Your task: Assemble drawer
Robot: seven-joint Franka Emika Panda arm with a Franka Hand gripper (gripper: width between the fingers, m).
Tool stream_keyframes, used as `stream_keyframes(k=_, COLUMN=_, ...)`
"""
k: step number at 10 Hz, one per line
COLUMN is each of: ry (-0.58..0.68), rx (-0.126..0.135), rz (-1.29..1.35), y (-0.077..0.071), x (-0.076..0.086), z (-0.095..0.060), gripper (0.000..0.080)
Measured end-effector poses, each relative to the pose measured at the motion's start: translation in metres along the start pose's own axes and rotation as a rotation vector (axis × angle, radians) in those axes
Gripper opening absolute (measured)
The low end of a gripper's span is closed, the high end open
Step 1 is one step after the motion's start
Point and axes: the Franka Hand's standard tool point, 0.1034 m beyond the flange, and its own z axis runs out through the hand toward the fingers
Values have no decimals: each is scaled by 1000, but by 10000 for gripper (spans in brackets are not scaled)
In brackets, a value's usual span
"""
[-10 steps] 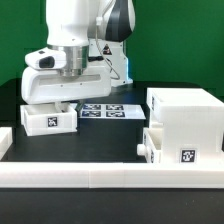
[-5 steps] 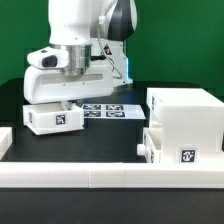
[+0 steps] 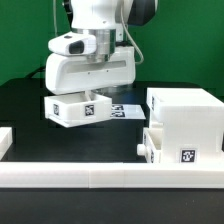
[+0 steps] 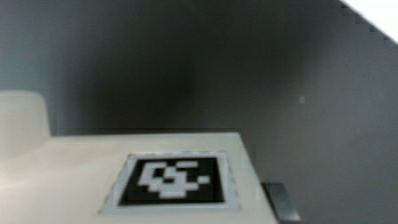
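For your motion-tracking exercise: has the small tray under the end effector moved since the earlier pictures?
Yes. The small tray has risen off the table and shifted toward the exterior view's right, nearer the large case, now overlapping the marker board.

Tray (image 3: 75, 109) left of case (image 3: 185, 122), apart.

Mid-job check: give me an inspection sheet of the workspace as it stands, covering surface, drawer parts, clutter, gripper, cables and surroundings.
Surface: black table, bare where visible.
Job's things: large case on the exterior view's right; one small tray sits partly in its front; second tray is lifted off the table, tilted, tag facing the camera.
Clutter: marker board lies flat behind the lifted tray; low white border wall along the front.
Gripper: gripper is directly over the lifted tray; fingers closed on it, holding it.
Cables: dark cable loops beside the arm.
Surroundings: green backdrop.
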Motion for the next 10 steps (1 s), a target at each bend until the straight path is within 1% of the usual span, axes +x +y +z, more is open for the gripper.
stream_keyframes(k=1, ry=-14, rx=13, rz=-36, y=5, x=7, z=-3, gripper=42)
stream_keyframes(k=2, ry=-9, rx=8, rz=-50, y=5, x=6, z=-1, gripper=42)
stream_keyframes(k=4, ry=-11, rx=10, rz=-66, y=4, x=4, z=0, gripper=42)
stream_keyframes(k=6, ry=-17, rx=10, rz=-319, y=7, x=4, z=1, gripper=43)
stream_keyframes(k=8, ry=-26, rx=4, rz=-505, y=16, x=16, z=-2, gripper=43)
stream_keyframes(k=10, ry=-40, rx=-11, rz=-705, y=22, x=22, z=-3, gripper=43)
